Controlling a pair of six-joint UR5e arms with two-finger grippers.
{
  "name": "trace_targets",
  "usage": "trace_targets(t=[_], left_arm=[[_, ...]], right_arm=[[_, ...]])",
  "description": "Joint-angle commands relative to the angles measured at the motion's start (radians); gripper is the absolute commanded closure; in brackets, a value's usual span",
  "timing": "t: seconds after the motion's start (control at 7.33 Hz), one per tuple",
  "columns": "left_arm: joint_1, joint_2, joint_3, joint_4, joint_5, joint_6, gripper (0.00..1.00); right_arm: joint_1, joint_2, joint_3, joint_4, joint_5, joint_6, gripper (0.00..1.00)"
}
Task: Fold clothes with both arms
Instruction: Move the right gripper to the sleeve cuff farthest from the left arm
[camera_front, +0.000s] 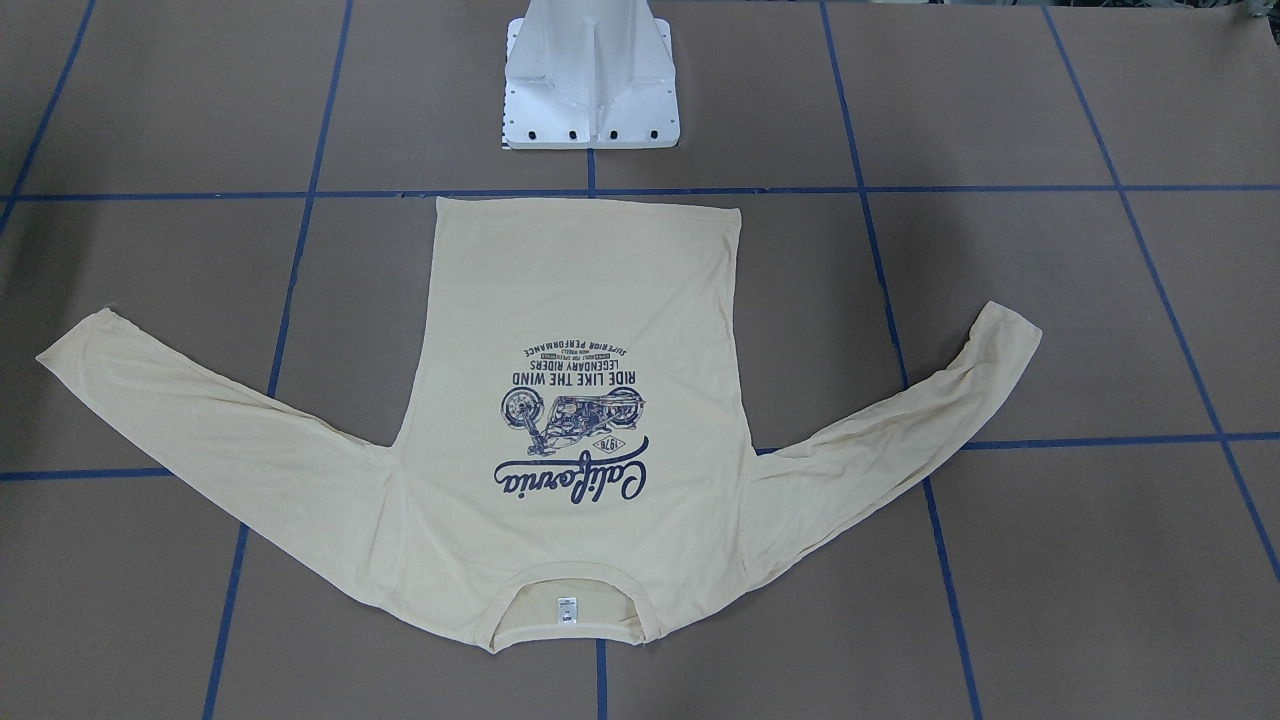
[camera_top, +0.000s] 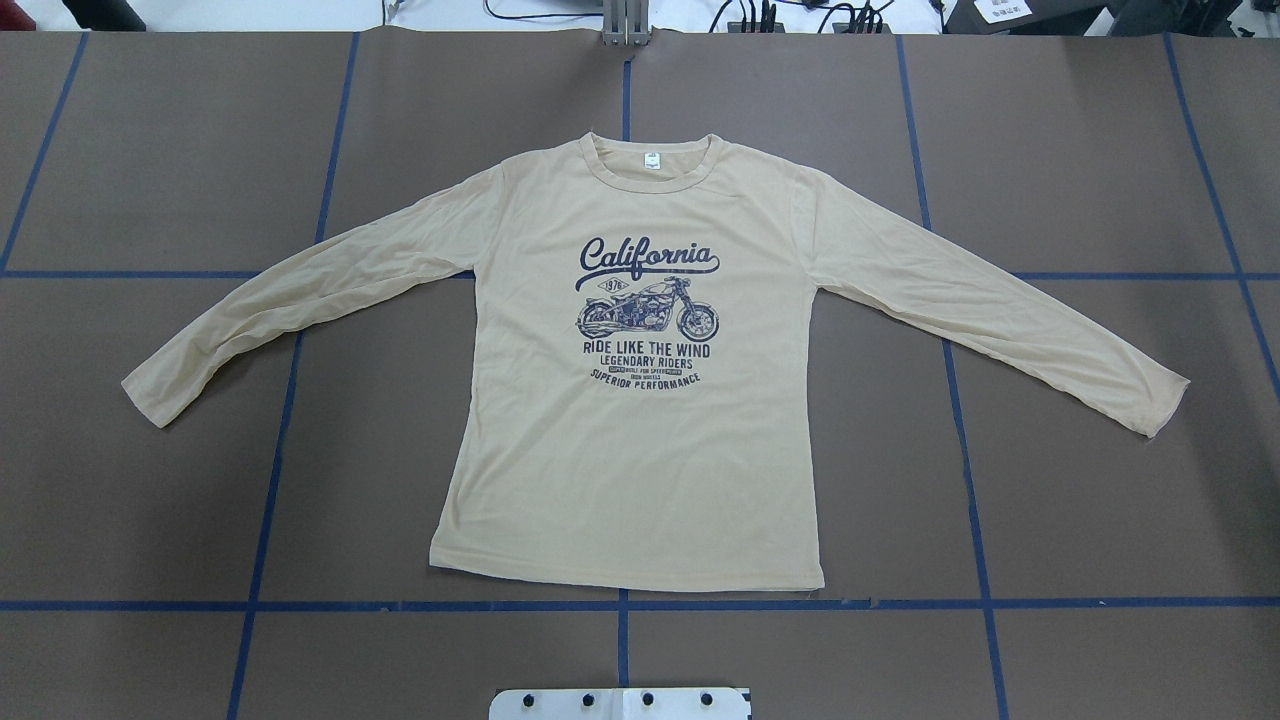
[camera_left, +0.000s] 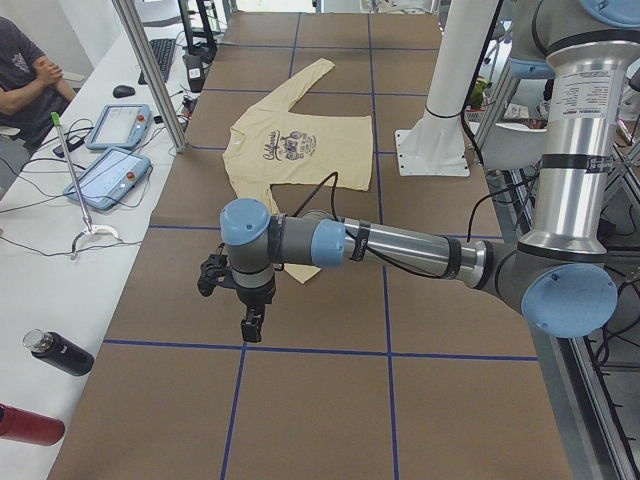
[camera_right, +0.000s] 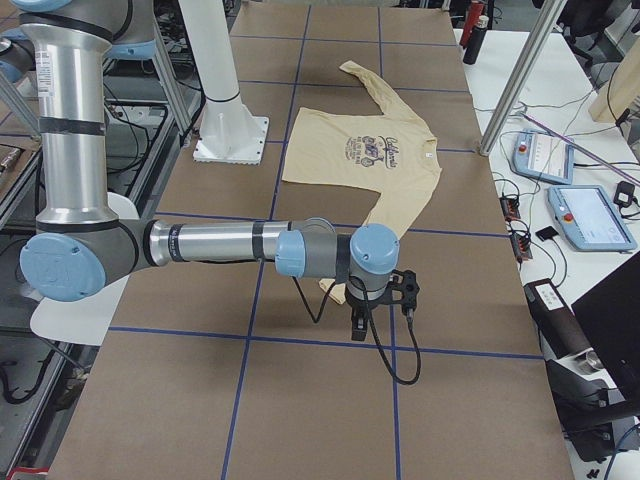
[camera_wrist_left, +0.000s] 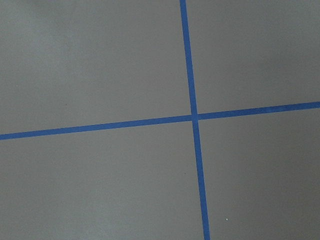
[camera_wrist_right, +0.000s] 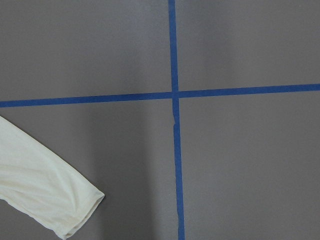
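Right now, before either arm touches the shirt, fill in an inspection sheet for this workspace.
Surface: brown table, blue tape grid.
Job's things: T-shirt lies flat, print up, sleeves spread, unfolded.
Clutter: nothing seen.
Grippers: left gripper and right gripper hang above the table, off the T-shirt; whether the jaws are open cannot be told.
Cables: black cable loops below the right wrist.
Surroundings: seated person, control tablets, bottles on side bench.
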Motion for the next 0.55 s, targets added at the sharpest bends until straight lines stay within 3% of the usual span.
trace_targets(t=[0.0, 0.41], left_arm=[[-0.001, -0.001, 0.0, 0.0, 0.0, 0.0, 0.0], [0.001, -0.05, -0.011, -0.005, -0.005, -0.006, 0.0]], right_arm=[[0.001, -0.008, 0.011, 0.0, 0.002, 0.002, 0.0], [-0.017, 0.005, 0.039, 0.003, 0.029, 0.009, 0.0]])
